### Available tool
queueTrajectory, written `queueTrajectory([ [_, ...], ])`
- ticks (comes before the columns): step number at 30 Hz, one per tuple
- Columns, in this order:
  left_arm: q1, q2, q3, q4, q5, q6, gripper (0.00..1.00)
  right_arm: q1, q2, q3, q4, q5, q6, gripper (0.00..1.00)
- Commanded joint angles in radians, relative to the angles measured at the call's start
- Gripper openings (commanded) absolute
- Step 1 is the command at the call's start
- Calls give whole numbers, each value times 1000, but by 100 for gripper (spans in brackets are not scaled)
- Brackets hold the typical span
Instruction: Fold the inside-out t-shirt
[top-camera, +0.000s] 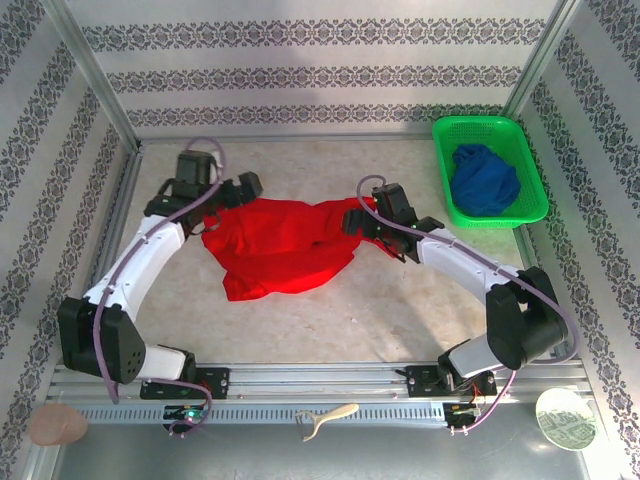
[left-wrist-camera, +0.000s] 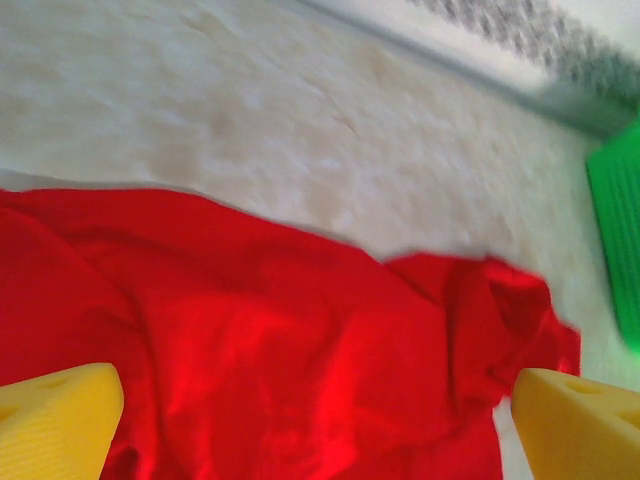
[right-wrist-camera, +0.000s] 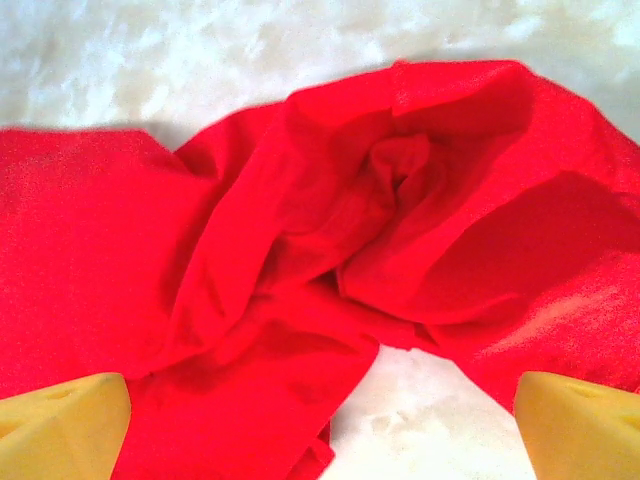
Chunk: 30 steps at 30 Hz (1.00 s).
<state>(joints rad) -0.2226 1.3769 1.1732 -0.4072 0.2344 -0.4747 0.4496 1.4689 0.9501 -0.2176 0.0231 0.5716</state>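
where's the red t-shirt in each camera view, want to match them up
Top external: the red t-shirt lies crumpled at the middle of the table.
Left wrist: the cloth covers the lower half, running off the left and bottom edges.
Right wrist: it spans most of the picture, folds bunched near the centre.
Shared landmark: the pale marbled table bordering the cloth in all three.

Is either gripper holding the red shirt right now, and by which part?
Nothing is held. The left gripper and the right gripper both stand open over the red t-shirt, pinching no cloth.
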Motion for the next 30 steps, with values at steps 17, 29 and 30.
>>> queueTrajectory([
  [17,-494,564,232,16,-305,442,99,-219,-251,-243,94,-118,245,98],
  [29,-423,669,434,-29,-330,400,0,-208,-502,-382,148,-170,269,84],
  [30,-414,645,446,-31,-322,397,0,-203,-514,-384,147,-173,267,83],
])
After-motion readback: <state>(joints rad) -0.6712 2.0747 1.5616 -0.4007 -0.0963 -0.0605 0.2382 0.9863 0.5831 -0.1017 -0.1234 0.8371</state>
